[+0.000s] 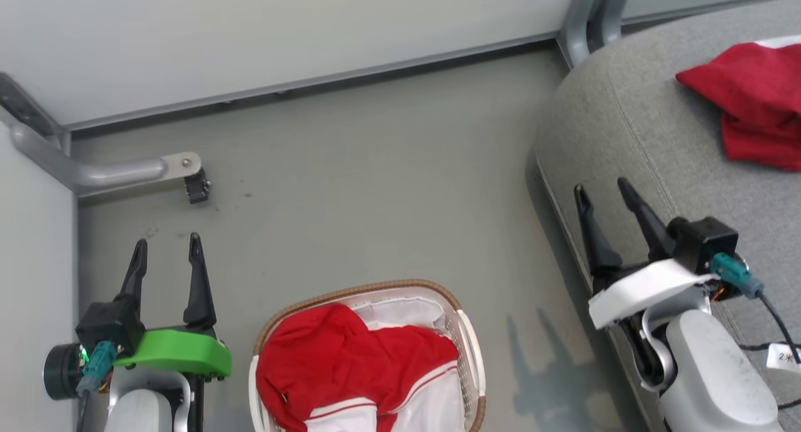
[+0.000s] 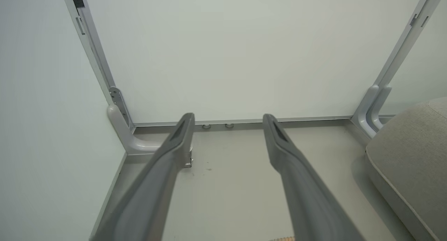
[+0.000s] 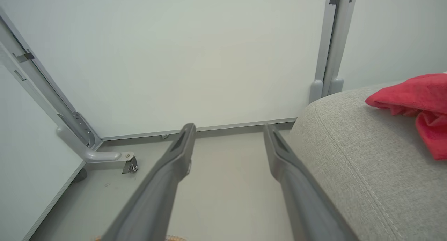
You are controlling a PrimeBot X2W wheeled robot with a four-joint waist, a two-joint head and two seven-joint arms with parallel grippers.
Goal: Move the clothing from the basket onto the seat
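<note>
Left gripper (image 1: 166,239) and right gripper (image 1: 601,185) gape empty, grey floor (image 1: 375,169) meeting white wall (image 1: 281,31) beside seat (image 1: 626,125).

Pale partition panels (image 1: 281,25) in grey metal frames (image 1: 588,19) enclose a matte grey floor (image 1: 375,169). Ahead of the left hand (image 1: 168,239), a castored foot (image 1: 125,169) rests on it in even light.

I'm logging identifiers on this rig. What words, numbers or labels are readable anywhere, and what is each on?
"2": the first mark on a small white tag on the black cable beside the right arm; the rest is blurred and cut off.
None readable on the clothing, basket, seat, left gripper or right gripper.
</note>
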